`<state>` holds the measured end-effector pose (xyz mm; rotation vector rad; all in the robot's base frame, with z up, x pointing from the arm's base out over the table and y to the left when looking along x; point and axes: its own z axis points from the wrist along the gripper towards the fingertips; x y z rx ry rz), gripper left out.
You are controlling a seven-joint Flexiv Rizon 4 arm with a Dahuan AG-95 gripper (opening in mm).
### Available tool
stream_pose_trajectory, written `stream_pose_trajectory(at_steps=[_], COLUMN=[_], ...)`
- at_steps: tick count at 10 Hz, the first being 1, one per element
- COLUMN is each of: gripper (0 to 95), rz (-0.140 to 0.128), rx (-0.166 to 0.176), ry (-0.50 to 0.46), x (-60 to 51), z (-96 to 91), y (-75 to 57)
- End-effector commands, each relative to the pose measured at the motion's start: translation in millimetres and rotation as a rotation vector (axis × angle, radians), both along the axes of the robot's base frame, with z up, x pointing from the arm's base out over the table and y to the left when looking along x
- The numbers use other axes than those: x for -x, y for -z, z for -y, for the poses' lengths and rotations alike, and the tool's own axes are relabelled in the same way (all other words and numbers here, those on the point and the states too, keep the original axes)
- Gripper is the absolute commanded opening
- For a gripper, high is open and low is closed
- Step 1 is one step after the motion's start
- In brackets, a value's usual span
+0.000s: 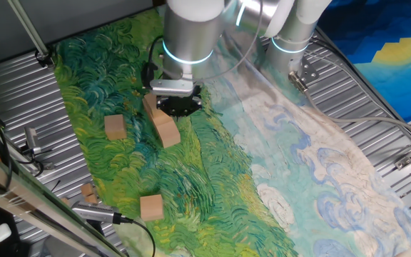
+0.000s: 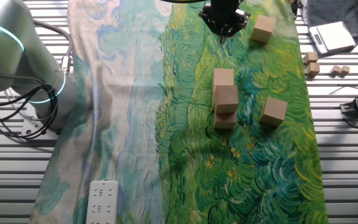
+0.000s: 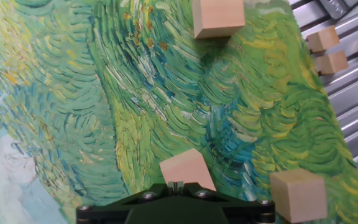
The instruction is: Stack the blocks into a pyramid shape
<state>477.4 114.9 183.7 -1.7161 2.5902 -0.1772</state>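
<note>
Blocks [image 2: 225,98] sit stacked mid-cloth [image 2: 253,168], with loose blocks [image 2: 273,111] and [image 2: 263,28] lying apart nearby. The gripper [image 2: 223,31], hanging above the cloth, is pressed together. Only the other fixed view shows a power strip [image 2: 102,201]; small wood scraps [image 3: 325,50] lie off the cloth.
</note>
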Motion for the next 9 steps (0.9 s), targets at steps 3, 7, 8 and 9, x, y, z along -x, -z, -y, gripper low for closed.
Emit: stream_pose_trajectory(at_steps=[3, 7, 8, 9], gripper=[0.0, 0.0, 0.0, 0.0], rz=[-0.001, -0.015, -0.014, -0.012], rx=[-0.019, -0.017, -0.018, -0.020], ry=[-0.041, 0.067, 0.081, 0.093], x=[2.3, 2.3, 2.3, 2.3], z=[0.7, 0.7, 0.7, 0.7], y=[-1.5, -1.5, -1.5, -1.5])
